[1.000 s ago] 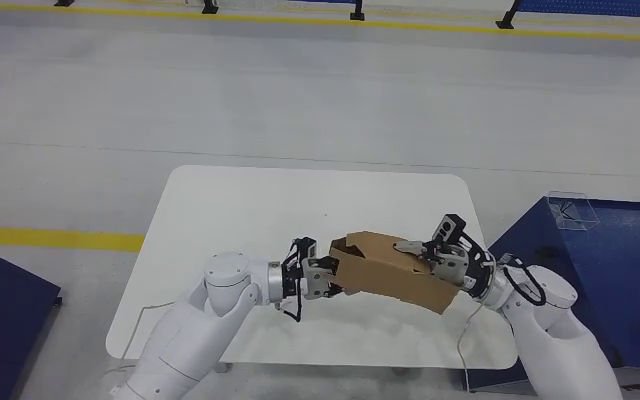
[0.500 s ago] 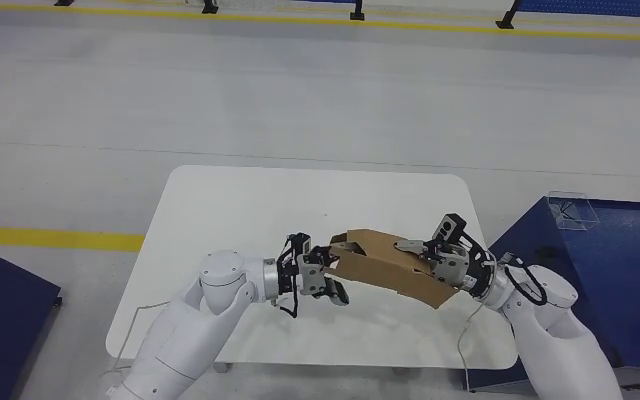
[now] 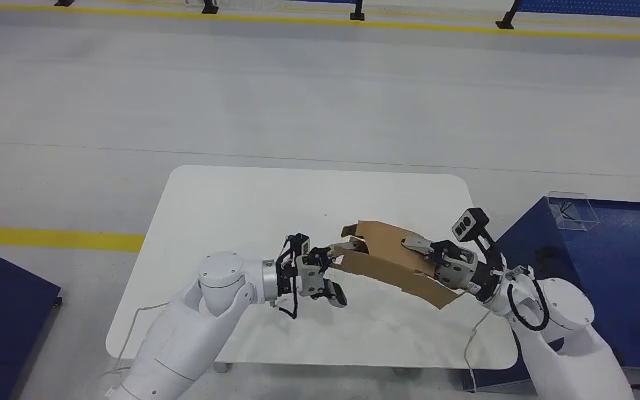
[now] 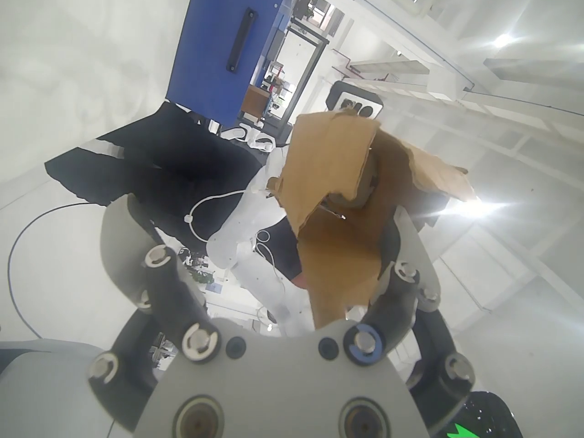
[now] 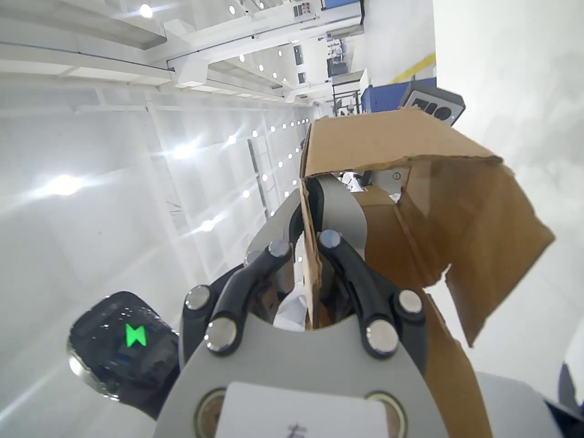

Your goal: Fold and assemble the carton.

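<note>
The brown carton (image 3: 392,262), aloft over the white table (image 3: 230,210), looks only half opened, its end flaps loose, the right gripper (image 5: 306,216) pinching one wall and the left gripper (image 4: 264,234) spread wide at the other end, gripping nothing.

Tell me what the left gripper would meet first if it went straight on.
Probably the carton: its near flap sits between the open fingers of the left gripper, though depth is unclear.
</note>
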Controlling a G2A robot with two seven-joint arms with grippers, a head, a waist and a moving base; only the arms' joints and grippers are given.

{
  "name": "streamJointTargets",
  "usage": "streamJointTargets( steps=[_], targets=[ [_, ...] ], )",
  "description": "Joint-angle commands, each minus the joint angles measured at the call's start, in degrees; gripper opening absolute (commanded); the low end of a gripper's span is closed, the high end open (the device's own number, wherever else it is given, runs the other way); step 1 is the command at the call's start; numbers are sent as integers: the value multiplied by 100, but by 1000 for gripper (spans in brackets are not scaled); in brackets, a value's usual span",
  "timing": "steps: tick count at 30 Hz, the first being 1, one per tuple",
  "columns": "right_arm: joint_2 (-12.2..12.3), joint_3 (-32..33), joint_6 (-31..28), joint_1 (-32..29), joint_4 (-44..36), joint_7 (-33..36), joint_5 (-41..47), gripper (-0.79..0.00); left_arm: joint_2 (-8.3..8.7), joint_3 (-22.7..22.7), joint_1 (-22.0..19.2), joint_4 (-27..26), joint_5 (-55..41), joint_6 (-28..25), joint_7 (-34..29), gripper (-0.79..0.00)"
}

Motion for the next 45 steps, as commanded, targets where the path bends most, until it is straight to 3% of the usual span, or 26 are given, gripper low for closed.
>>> streamJointTargets(
  steps=[1, 4, 5, 13, 16, 21, 24, 31, 39, 45],
  targets=[
    [6, 107, -145, -212, -129, -8, -93, -785, 75, -164, 39, -34, 398, -226, -56, 0],
    [23, 278, -146, -410, -317, 12, -204, -785, 154, -553, 292, -219, 245, -613, -137, 0],
    [28, 292, -69, -468, -361, 40, -228, -785, 189, -715, 381, -277, 396, -716, 136, 0],
    [26, 269, -41, -500, -406, -1, -251, -785, 197, -776, 429, -418, 420, -828, 247, 0],
    [27, 47, -177, -503, -494, -69, -755, -785, 254, -1046, 666, -1084, 914, -1432, 739, 0],
    [36, -127, -467, -410, -506, 122, -1201, -785, 363, -1550, 1523, -2463, 1945, -1999, 1838, 0],
    [34, -206, -702, -396, -547, 167, -1375, -785, 404, -1478, 1760, -2969, 2501, -1852, 1764, 0],
    [25, -267, -1572, -474, -637, 60, -1945, -785, 402, -1031, 1613, -3255, 3305, -1457, 1691, 0],
    [16, -317, -1550, -511, -637, 68, -1895, -785, 425, -1116, 1700, -3448, 3339, -1607, 1626, 0],
    [8, -394, -1508, -468, -628, 106, -1834, -785, 426, -972, 1568, -3418, 3283, -1393, 1282, 0]
  ],
)
